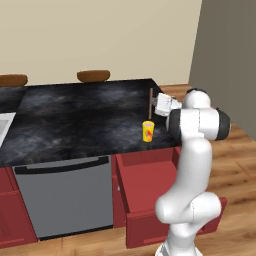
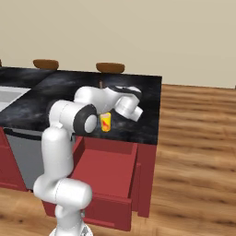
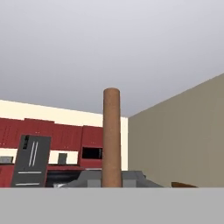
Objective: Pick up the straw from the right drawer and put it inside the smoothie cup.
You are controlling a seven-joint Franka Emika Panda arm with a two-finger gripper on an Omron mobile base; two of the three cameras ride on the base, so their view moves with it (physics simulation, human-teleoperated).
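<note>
Holding the straw (image 1: 151, 101) upright above the black countertop (image 1: 75, 120), with the gripper (image 1: 156, 105) reaching sideways from the white arm and the fingers apparently closed on the stick's middle; exact finger gap not readable in either base view, though the hand view is showing the straw (image 3: 111, 138) rising straight up from between the tips, so a pinch on it is the fair reading. Hovering just behind and slightly above the smoothie cup (image 1: 148, 131), which is standing near the counter's front edge, directly over the right drawer (image 1: 150, 192) hanging open below. Risking, from here, a miss on the cup's narrow mouth: being far smaller than the hand, the tumbler is leaving little margin, and a straw lowered slightly off-centre would be catching the rim or sliding down the outside wall. Risking also a tipped or shoved cup, since a light tumbler (image 2: 105, 121) so close to the edge could be nudged forward into the open drawer. Risking a slipping or pivoting straw, too, given how thin it is between the pads. Needing a careful alignment over the opening before any descent, judging by the current offset.
</note>
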